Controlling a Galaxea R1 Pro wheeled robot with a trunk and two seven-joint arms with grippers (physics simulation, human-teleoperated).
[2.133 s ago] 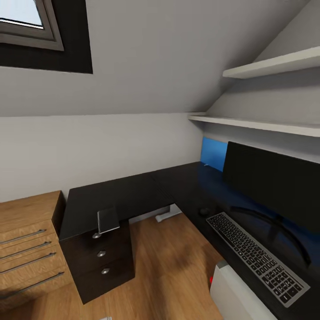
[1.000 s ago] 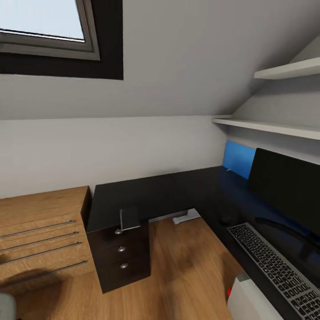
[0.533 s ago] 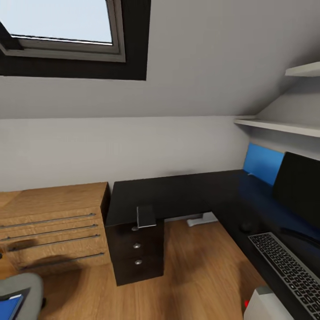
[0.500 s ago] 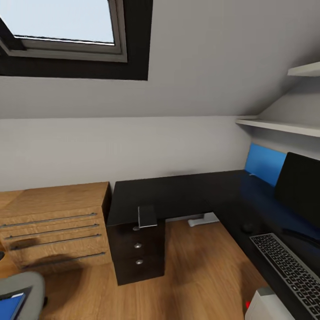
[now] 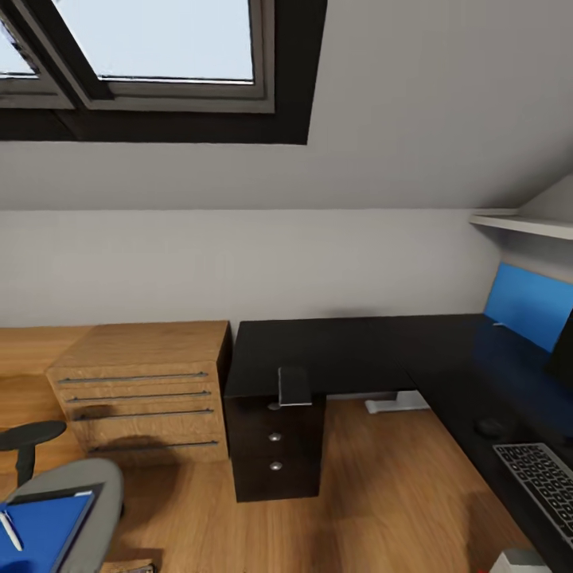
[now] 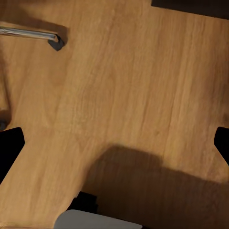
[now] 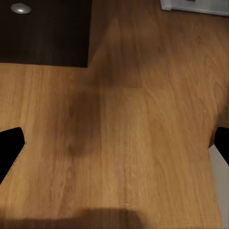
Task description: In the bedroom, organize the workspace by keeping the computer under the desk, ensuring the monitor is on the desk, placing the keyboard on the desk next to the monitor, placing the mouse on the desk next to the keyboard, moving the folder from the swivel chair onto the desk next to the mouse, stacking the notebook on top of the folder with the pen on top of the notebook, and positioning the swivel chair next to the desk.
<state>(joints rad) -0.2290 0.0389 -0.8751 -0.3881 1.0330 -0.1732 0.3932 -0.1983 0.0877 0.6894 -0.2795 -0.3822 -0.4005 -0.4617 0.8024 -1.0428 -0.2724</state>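
Observation:
The black L-shaped desk [image 5: 350,350] runs from the middle to the right. On its right arm lie the keyboard [image 5: 543,477] and the small dark mouse [image 5: 487,427], with a sliver of the monitor [image 5: 562,360] at the frame edge. A small grey rectangle that looks like the notebook [image 5: 294,386] rests on the desk edge above the drawers. At lower left, the swivel chair [image 5: 87,497] carries the blue folder [image 5: 44,532] with the white pen [image 5: 9,532] on it. The computer's top [image 5: 521,562] peeks in at bottom right. My left gripper [image 6: 114,145] and right gripper [image 7: 114,148] hang open over bare floor.
A light-wood drawer chest [image 5: 143,390] stands left of the desk's black drawer unit [image 5: 274,450]. A blue wall panel [image 5: 529,306] and white shelf [image 5: 521,223] sit at right. A chrome chair leg [image 6: 28,32] shows by my left gripper, and the desk's white foot [image 7: 195,5] by my right.
The head view has swung left: the monitor and keyboard have slid toward the right edge, and the swivel chair with the folder and pen has come into view at lower left.

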